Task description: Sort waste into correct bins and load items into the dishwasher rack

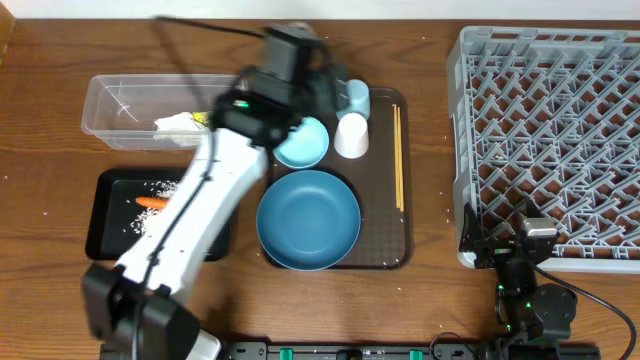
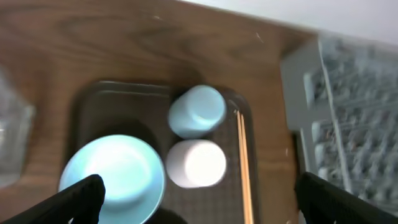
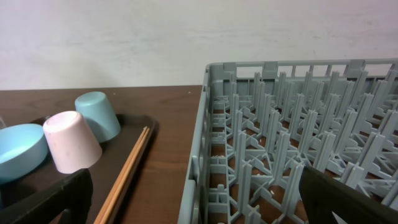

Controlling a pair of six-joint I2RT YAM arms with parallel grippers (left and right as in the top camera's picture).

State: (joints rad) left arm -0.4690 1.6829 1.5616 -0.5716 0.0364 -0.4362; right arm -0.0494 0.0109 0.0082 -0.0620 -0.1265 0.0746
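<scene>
Seemingly waste-sorting is done: carrot [image 1: 152, 202] and rice grains [image 1: 160, 188] lie in black tray [image 1: 108, 225], tissue [image 1: 175, 123] w/ wrapper [image 1: 199, 119] in clear tub [image 1: 115, 100]. Loading step now in hand; rack [image 1: 550, 130] looks empty. Left tool [image 2: 199, 185] hangs over brown serving tray [image 1: 385, 255], jaws fully apart, nothing held; below it light-blue cup [image 2: 196, 111] and pale cup [image 2: 196, 163], both mouth-down, touching; light-blue bowl [image 2: 115, 177] just left, chopsticks [image 2: 244, 168] just right. Dark-blue plate [image 1: 308, 220] at tray's near end. Right tool [image 3: 193, 193] also wide open and empty, parked by rack's near-left corner. Next, prob.: drop straight down, straddle one cup w/o nudging its neighbour, close, then carry across surface [image 1: 60, 60] to rack.
</scene>
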